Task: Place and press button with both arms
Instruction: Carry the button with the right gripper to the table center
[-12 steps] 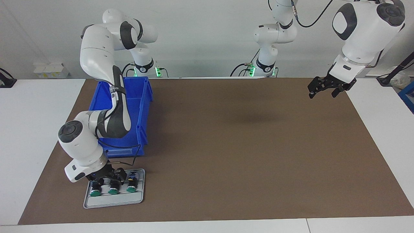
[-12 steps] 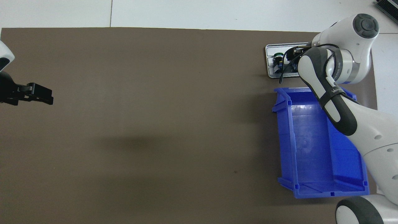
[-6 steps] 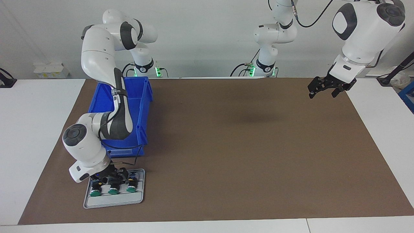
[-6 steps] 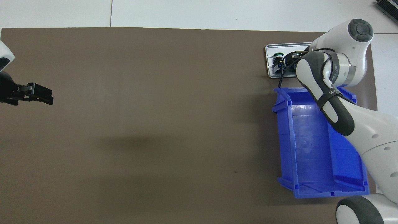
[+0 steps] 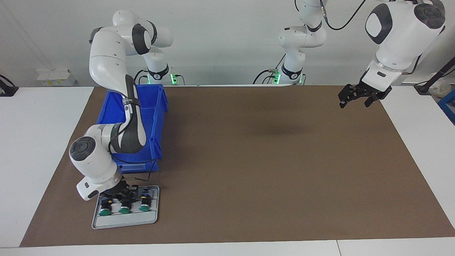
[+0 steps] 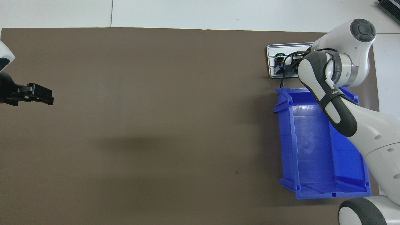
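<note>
Button [image 5: 124, 206] clamped by right gripper [image 5: 122, 195]; left gripper [image 5: 357, 99] waits spread.

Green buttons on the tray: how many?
3, in a row on the grey tray: one at the right arm's end, a middle one under the right gripper, one toward the left arm's end. None seem hidden.

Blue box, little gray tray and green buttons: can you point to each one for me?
blue box [image 6: 315, 150], overhead view, on its bare floor.
gray tray [image 5: 124, 220], facing view, on its bare strip farthest from the robots.
green buttons [image 5: 144, 208], facing view, on the cap of the one nearest the table's middle.
</note>
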Available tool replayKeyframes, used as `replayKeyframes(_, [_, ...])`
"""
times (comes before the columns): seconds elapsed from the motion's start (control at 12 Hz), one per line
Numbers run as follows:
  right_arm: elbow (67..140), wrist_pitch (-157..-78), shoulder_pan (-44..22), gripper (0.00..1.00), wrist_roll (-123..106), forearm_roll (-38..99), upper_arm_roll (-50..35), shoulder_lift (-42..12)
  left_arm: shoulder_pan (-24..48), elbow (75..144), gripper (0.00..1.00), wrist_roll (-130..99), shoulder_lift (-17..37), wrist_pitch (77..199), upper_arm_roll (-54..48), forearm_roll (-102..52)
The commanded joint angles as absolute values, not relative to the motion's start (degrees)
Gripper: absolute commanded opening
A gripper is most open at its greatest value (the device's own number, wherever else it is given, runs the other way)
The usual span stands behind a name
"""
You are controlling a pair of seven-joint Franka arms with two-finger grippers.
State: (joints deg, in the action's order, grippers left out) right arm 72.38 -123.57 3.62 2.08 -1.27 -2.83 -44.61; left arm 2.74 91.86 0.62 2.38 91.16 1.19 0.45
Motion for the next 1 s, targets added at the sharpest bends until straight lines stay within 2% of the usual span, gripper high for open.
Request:
replayKeyframes(0.0, [75.75,-122.87,4.04,0.00,5.70,-1.85,-3.25,-39.91,2.55,93.52,1.00,0.35,1.14,92.20,0.97,1.41])
replayKeyframes(0.42, [76.11,-118.31,0.72,0.00,20.88,-2.02,-3.16,-34.90,2.55,93.52,1.00,0.35,1.14,92.20,0.97,1.41])
replayKeyframes(0.75, [75.67,-117.95,-5.96,0.00,39.76,-4.64,-2.99,-34.63,2.55,93.52,1.00,0.44,1.14,92.11,0.97,1.41])
replayKeyframes(0.91, [75.50,-118.04,-10.79,0.00,57.11,-7.10,-2.99,-34.63,2.55,93.52,1.00,0.35,1.14,92.20,0.97,1.41])
